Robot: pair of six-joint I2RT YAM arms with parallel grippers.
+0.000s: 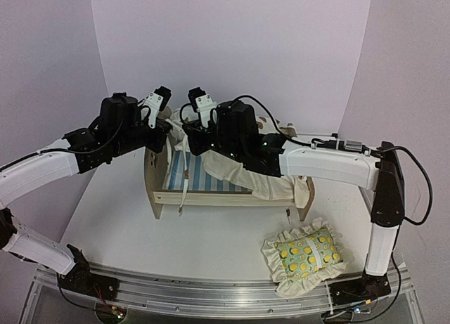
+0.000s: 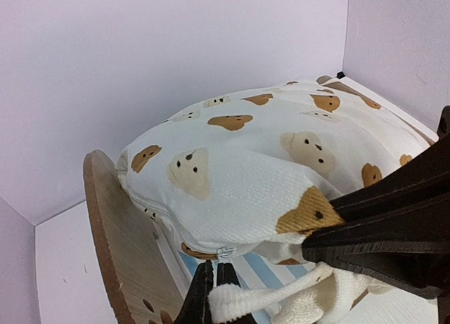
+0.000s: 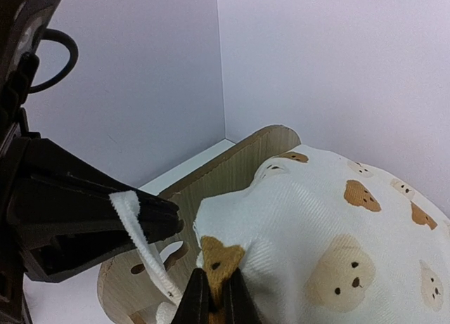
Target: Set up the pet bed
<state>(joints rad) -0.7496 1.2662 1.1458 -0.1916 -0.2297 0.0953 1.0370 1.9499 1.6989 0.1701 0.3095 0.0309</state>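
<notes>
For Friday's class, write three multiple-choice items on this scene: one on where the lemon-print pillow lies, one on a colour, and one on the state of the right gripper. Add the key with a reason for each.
1. Where is the lemon-print pillow?
A. Against the back wall
B. On the table, in front of the pet bed, near the right arm's base
C. On top of the right arm

2. What colours are the stripes on the pet bed's base?
A. Blue and white
B. Red and yellow
C. Black and grey

3. The right gripper is:
A. wide open
B. shut on nothing
C. shut on a corner of the bear-print cushion

Key:
1 B, the top view shows it lying outside the frame.
2 A, the stripes show between the rails.
3 C, the right wrist view shows its fingers pinching the cloth.
</notes>
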